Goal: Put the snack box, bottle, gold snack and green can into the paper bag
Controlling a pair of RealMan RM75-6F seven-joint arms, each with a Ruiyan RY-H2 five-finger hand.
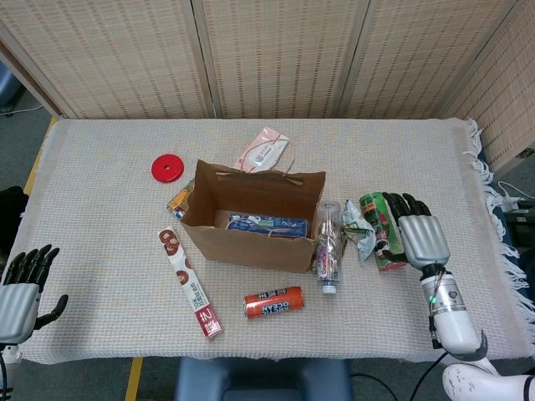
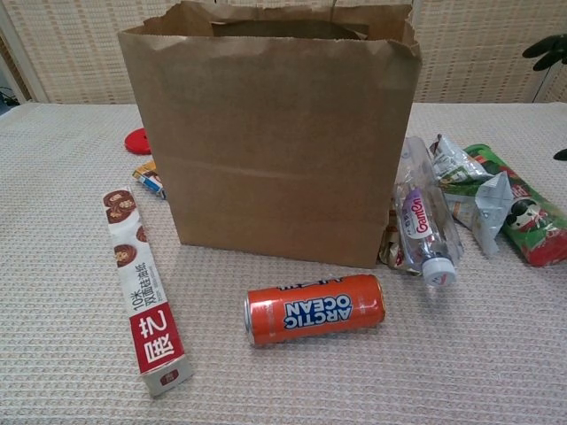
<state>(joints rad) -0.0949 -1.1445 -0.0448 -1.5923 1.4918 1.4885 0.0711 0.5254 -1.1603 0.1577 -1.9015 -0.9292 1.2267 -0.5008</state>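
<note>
Right hand (image 1: 415, 231): empty, fingers extended and slightly apart, hovering just beside the right flank of the green can (image 1: 382, 230) toward the table's right edge. Only dark fingertips at the frame's right border in the chest view. Left hand (image 1: 20, 288): also empty, fingers loosely spread, parked off the near left corner of the table (image 1: 100, 150), well apart from everything.

Progress, judged from the layout: one item of four done. Inside the upright paper bag (image 1: 251, 244), near the table's middle, lies the blue snack box (image 1: 261, 223), flat on the bottom. Still outside: the clear plastic bottle (image 1: 327, 247), lying on its side and touching the bag's right wall, cap toward the near edge; the green can, on its side further right; and something crinkly and gold (image 2: 387, 250) wedged between bottle and bag, seen best from the chest, probably the gold snack though too hidden to confirm. Also a silver-green foil packet (image 1: 359, 229) between bottle and can.

Not part of the job, apparently: an orange Arctic Ocean can (image 1: 273, 302) near the front edge, a long wrap box (image 1: 189, 283) left of it, a red disc (image 1: 168, 169) toward the far left, a pink pouch (image 1: 263, 150) behind the bag, and a small packet (image 1: 180, 199) at the bag's left side.

Likely next: the green can, given the right hand's position.
</note>
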